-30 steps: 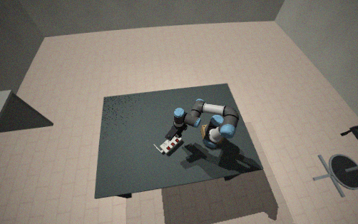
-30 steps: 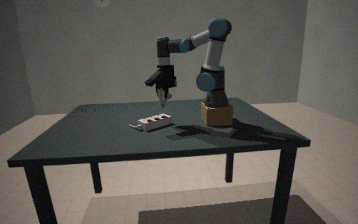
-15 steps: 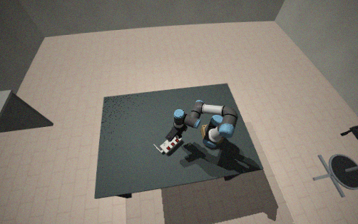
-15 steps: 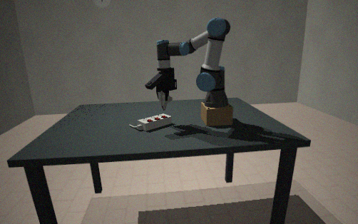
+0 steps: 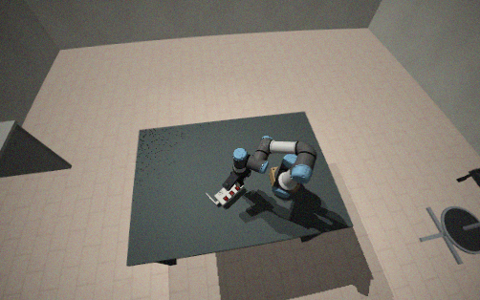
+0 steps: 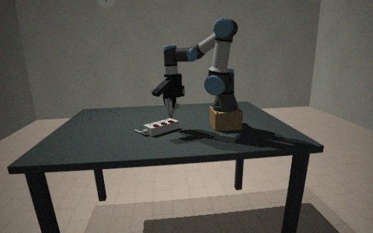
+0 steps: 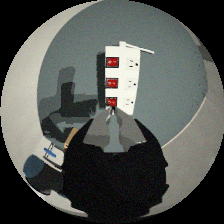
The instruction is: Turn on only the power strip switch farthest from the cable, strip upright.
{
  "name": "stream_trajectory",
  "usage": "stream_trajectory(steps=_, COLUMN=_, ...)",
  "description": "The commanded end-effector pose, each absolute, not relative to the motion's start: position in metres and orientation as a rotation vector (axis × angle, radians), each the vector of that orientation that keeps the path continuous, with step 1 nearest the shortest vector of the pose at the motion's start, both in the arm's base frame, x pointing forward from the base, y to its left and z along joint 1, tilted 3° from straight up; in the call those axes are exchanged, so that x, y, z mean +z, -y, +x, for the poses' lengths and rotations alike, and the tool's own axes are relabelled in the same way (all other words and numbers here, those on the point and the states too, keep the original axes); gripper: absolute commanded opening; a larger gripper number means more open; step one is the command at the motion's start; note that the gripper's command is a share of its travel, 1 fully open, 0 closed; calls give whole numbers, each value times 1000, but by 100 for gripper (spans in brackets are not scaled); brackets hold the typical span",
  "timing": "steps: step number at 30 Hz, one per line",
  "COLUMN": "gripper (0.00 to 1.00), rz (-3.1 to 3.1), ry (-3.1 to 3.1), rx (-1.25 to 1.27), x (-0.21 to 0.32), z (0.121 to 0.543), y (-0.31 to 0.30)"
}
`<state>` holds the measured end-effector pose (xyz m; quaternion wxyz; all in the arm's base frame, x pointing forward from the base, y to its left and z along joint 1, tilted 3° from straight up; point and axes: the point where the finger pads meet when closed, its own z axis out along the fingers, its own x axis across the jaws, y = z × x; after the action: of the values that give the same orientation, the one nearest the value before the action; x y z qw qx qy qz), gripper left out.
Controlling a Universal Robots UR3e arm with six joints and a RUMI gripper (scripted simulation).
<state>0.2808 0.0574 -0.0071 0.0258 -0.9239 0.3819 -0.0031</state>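
Exterior view, left to right: white power strip [image 6: 162, 126] lying face-up on the dark desk [image 6: 93, 141], cable stub at its left end, three red switches in a row. Just above its right end, gripper [image 6: 171, 110] pinched fully shut on nothing, tips pointing down. Looks like lining up on the switch farthest from the cable [image 7: 111, 102]; next probably a short, careful poke straight down.

You are looking at a dark grey table [image 6: 111, 148] with four dark legs, standing on a floor of pale beige tiles [image 5: 191, 72]. Grey walls [image 6: 93, 56] close the room behind and at the sides. In your top view, a dark round disc on a grey cross-shaped stand [image 5: 442, 234] sits on the floor well apart from the table. A dark wedge-shaped block [image 5: 24, 153] lies near the opposite wall.
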Motion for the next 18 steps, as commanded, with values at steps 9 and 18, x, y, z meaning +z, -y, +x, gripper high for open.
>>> stream_trajectory(steps=9, gripper=0, rz=-2855, ry=-1180, rx=-32, x=-15, z=285, y=-56)
stream_trajectory(steps=18, gripper=0, rz=-2855, ry=-1180, rx=-34, x=-15, z=285, y=-56)
